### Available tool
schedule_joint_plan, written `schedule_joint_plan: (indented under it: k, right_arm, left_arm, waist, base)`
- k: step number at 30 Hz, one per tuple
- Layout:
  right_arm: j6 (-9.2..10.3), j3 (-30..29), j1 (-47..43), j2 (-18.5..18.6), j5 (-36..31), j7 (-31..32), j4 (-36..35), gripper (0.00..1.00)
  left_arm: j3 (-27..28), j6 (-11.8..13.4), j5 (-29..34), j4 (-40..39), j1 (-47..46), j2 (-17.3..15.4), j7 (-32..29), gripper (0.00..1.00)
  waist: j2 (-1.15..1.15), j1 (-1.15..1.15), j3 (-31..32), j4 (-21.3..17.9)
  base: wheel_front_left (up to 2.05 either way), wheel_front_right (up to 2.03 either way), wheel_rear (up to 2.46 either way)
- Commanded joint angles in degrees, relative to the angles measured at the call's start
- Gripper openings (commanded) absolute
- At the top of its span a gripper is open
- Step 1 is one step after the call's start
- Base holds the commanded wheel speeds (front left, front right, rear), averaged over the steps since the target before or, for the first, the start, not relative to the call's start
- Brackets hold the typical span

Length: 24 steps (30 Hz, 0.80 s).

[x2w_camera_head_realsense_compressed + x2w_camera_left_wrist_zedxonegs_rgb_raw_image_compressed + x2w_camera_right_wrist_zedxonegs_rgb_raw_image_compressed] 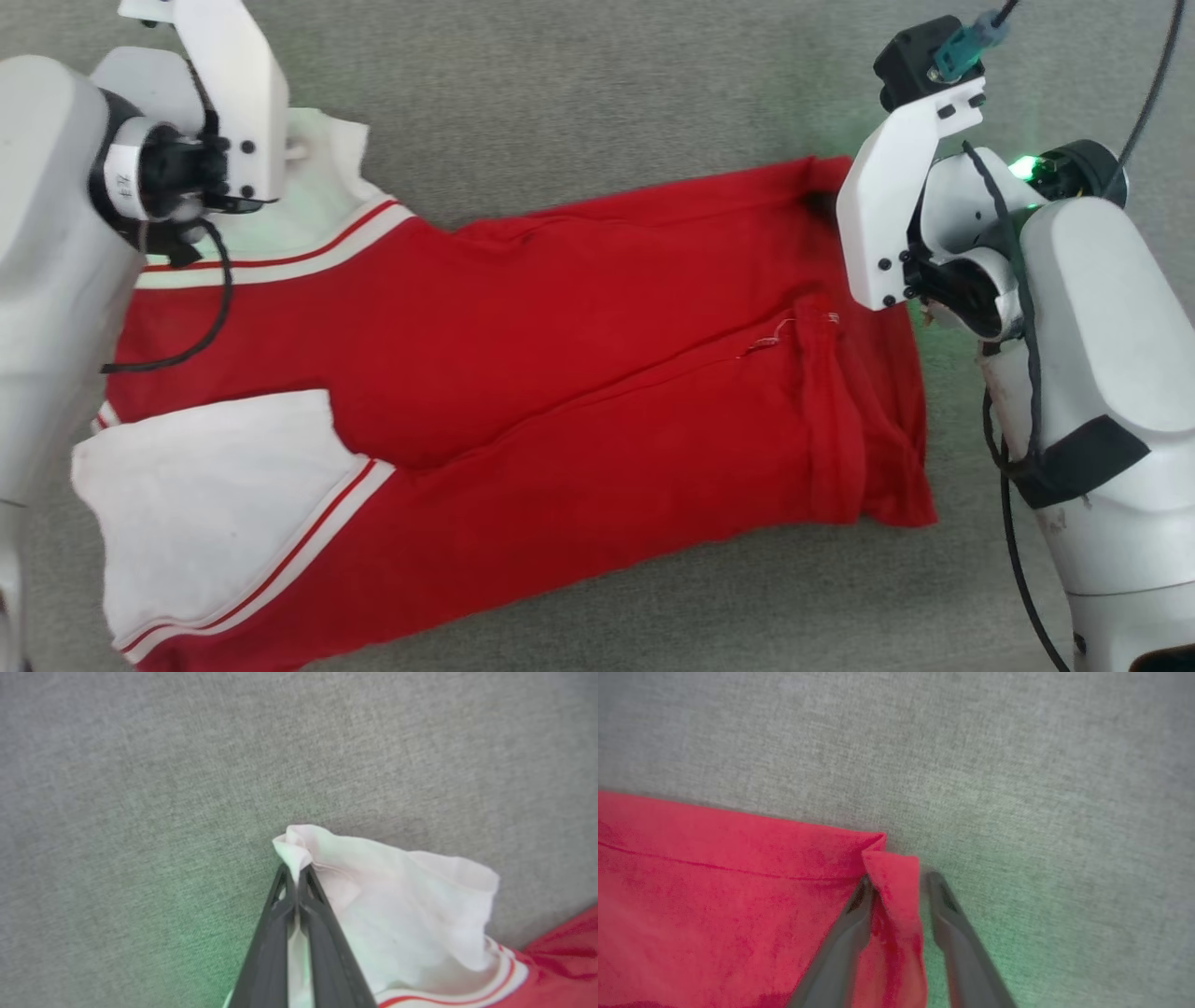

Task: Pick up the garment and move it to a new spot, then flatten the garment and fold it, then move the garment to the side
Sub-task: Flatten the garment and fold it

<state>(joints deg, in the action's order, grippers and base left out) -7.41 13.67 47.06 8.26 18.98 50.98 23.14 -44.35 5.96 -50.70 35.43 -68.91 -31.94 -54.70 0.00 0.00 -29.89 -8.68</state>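
Observation:
The garment (560,373) is a red shirt lying spread out sideways on the grey cloth surface. Its white sleeves with red-and-white trim are at the left and its hem is at the right. In the left wrist view my left gripper (295,873) is shut on the bunched far corner of a white sleeve (397,905). In the right wrist view my right gripper (900,881) has its jaws apart around a folded corner of the red hem (896,877). The cloth touches the left finger and a gap remains at the right one. The lettering is hidden.
The grey fabric surface (579,84) runs all round the shirt. My left forearm (56,261) covers the shirt's left edge. My right forearm (1102,373) and its black cables stand just right of the hem.

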Motion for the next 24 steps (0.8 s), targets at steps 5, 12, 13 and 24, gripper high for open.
schedule_joint_plan:
  k: [5,12,13,24]
  right_arm:
    - [-0.07,-0.6,-1.56,0.53,-0.3,1.94,1.97,0.0]
    - [-0.07,-3.12,-3.55,2.64,-1.14,0.41,-2.98,0.0]
    - [-0.07,-3.49,-4.06,3.01,-1.26,0.26,-3.96,0.0]
    - [-0.07,-6.15,-11.07,5.69,0.32,1.06,-13.67,0.0]
  left_arm:
    - [-0.16,-1.28,-0.55,2.57,0.78,1.58,2.48,0.0]
    - [0.22,-3.03,-1.26,2.1,-0.72,1.82,2.76,0.0]
    - [0.16,-3.09,-1.13,1.7,-0.86,1.74,2.59,0.0]
    - [-0.84,-1.74,-1.38,-7.53,2.07,-1.56,-1.23,0.0]
  waist:
    - [0.0,0.0,1.22,1.76]
    - [0.0,0.0,4.18,4.33]
    - [0.0,0.0,4.7,4.71]
    - [0.0,0.0,9.64,7.99]
  base:
    - [0.0,0.0,0.0]
    - [0.0,0.0,0.0]
    - [0.0,0.0,0.0]
    - [0.0,0.0,0.0]
